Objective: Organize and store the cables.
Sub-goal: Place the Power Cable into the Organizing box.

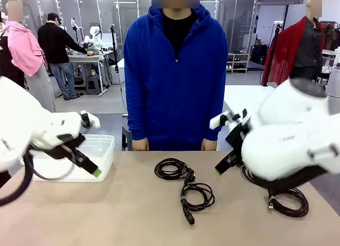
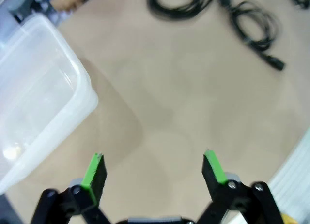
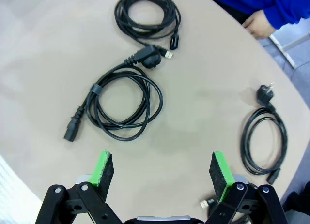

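Note:
Four coiled black cables lie on the tan table. One round coil sits near the person. A second coil, with chunky plug ends, lies just in front of it. A third and a fourth coil are partly hidden under my right arm. My left gripper hovers open over bare table beside a clear bin, far from the cables. My right gripper hangs open above the table between the second and third coils. Both hold nothing.
A clear plastic bin stands empty at the table's left. The person in a blue hoodie stands at the far edge with hands hanging behind the table rim. Bare table lies in front of the cables.

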